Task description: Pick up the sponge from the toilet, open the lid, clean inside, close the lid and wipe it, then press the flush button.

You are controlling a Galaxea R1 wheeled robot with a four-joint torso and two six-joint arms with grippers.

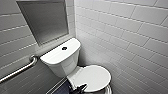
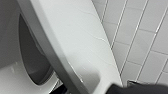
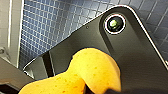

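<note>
The white toilet (image 1: 62, 61) stands in a tiled corner, with the round dark flush button (image 1: 64, 48) in the middle of its tank top. The oval lid (image 1: 93, 77) lies over the bowl. In the left wrist view the lid (image 2: 75, 37) is tilted up a little, and the bowl's inside (image 2: 32, 60) shows beneath it. My left gripper (image 1: 81, 88) is open at the lid's near edge. The orange sponge (image 3: 82, 72) is squeezed in my right gripper (image 3: 100, 91), which is shut on it.
A metal grab bar (image 1: 18, 70) runs along the left wall beside and below a framed grey panel. A tiled wall (image 1: 130, 37) stands close on the toilet's right. Small blue floor tiles (image 3: 50, 25) show behind the sponge.
</note>
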